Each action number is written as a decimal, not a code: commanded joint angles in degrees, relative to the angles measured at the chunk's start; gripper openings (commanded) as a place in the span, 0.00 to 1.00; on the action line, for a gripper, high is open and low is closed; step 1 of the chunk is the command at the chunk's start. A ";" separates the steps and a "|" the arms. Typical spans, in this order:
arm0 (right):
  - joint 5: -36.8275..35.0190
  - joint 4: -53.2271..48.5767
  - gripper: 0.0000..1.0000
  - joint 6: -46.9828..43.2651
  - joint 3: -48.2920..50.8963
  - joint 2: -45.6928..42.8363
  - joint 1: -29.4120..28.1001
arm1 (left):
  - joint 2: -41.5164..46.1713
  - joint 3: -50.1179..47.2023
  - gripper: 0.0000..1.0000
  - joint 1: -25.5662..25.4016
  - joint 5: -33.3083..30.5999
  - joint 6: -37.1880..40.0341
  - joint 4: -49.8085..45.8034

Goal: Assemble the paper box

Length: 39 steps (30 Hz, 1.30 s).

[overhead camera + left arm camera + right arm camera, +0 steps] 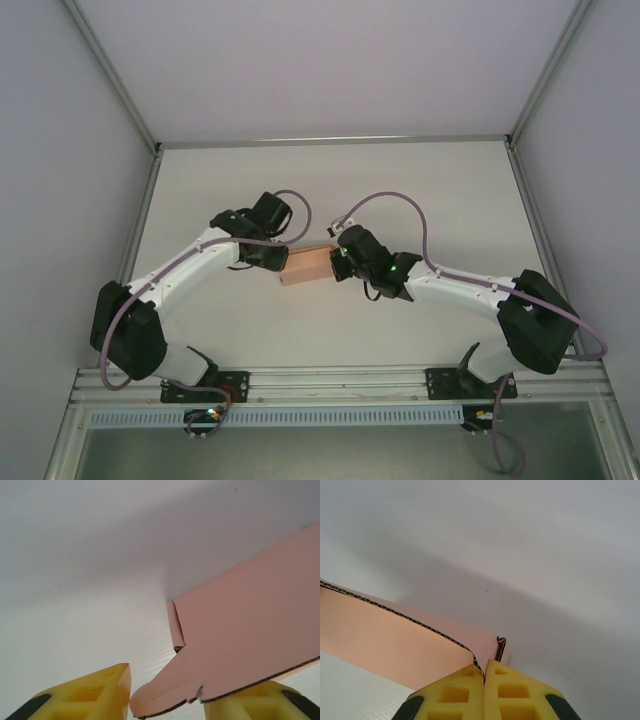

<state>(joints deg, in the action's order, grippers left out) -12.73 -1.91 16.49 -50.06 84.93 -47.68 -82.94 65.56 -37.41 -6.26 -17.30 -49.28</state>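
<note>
- The salmon-pink paper box (308,266), made of thin corrugated card, is held up above the white bench (420,190) near its middle, between the two arms.
- In the top view its long axis runs from left to right, so one short end faces each arm. The left jaws meet the left end and the right jaws meet the right end. Neither arm is clearly nearer.
- The right jaws are fully closed. Their two yellow fingers (510,692) press together, and the raw edge of a card wall runs down into the seam between them. I judge that they pinch the box at this corner.
- The left jaws stand partly open. A rounded pink tab (165,697) of the box lies in the gap and rests over the yellow finger at the right of this view (250,705). The opposite finger (95,692) is just beside the tab, with a narrow gap, so nothing is clamped.
- The box is not yet finished, because this tab is loose. The next move is probably for the left jaws to close on the tab, or to push it along the long axis toward the box, while the right side holds.
</note>
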 commanded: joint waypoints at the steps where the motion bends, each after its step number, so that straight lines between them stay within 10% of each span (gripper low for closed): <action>1: 1.53 -14.35 0.00 0.43 2.87 3.66 -0.66 | 2.83 0.89 0.40 0.41 0.06 -2.56 -2.61; 11: 1.65 -14.48 0.00 0.57 2.95 3.46 -0.70 | 1.58 1.64 0.34 0.77 2.07 -2.09 -1.11; 21: 1.83 -14.95 0.00 0.56 2.49 4.02 -1.04 | -0.54 2.07 0.00 0.00 4.39 -8.40 1.42; 35: 1.64 -16.10 0.00 1.37 1.57 4.42 -1.61 | 4.26 -8.11 0.00 6.32 16.00 -23.69 13.55; 39: 1.05 -15.81 0.00 1.08 1.94 3.97 -1.71 | 3.65 -7.17 0.00 4.43 10.10 -21.57 9.72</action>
<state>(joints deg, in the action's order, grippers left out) -13.65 -3.92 16.69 -51.44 85.52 -48.56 -78.04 59.46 -32.03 5.98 -36.95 -38.63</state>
